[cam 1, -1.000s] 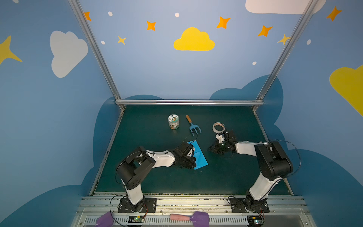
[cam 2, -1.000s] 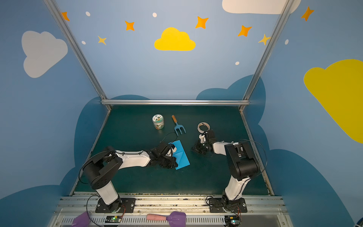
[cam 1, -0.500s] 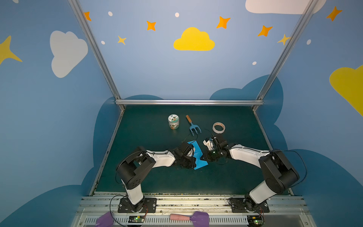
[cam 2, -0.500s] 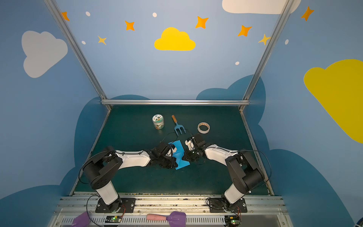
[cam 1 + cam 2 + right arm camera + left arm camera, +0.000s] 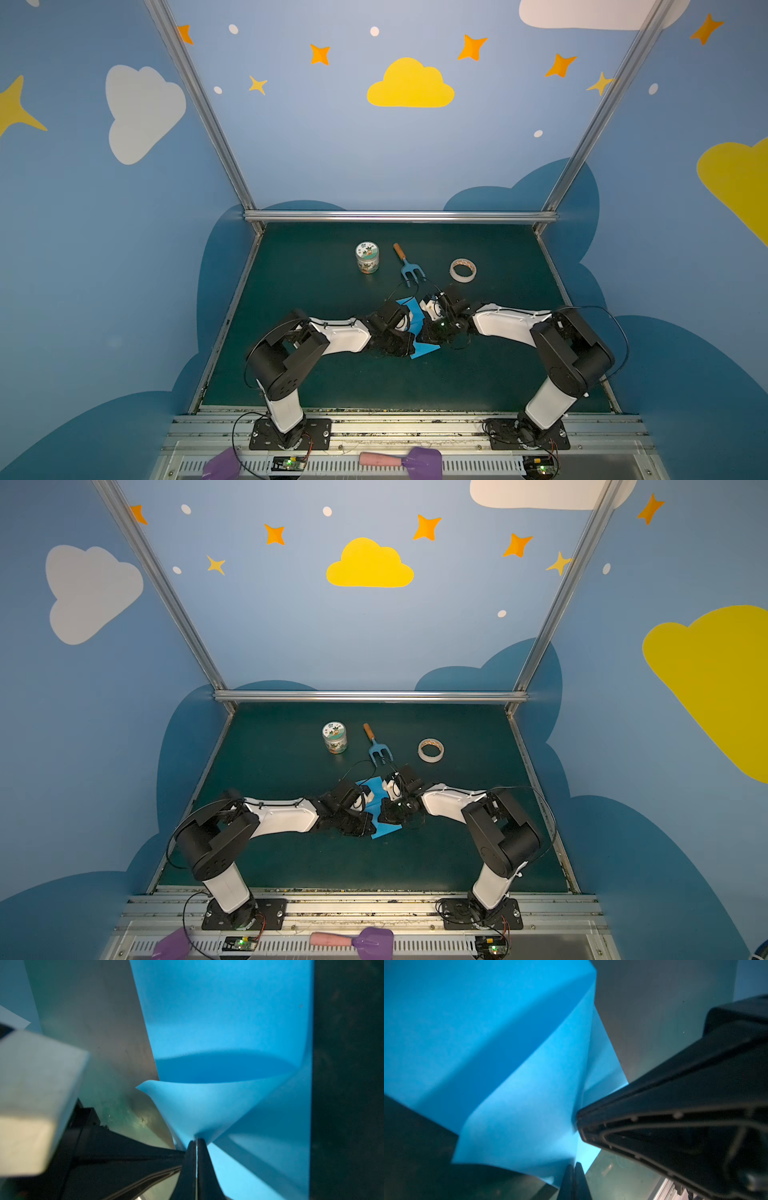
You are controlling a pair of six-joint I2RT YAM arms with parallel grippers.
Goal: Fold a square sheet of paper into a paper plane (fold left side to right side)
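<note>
Right gripper (image 5: pixel 196 1142) pinching flap of square sheet of paper (image 5: pixel 218 1012), left gripper (image 5: pixel 574 1167) closed at its edge, bare mat (image 5: pixel 374 382) around

A dark green tabletop (image 5: pixel 332 386) is being enclosed on three sides by blue walls (image 5: pixel 332 166). The walls are being decorated with a yellow cloud (image 5: pixel 409 85), white clouds (image 5: pixel 141 112), orange stars (image 5: pixel 320 54) and pale dots (image 5: pixel 374 31). The corners are being framed by aluminium posts (image 5: pixel 201 104) and a crossbar (image 5: pixel 399 216); everything is being lit evenly.
</note>
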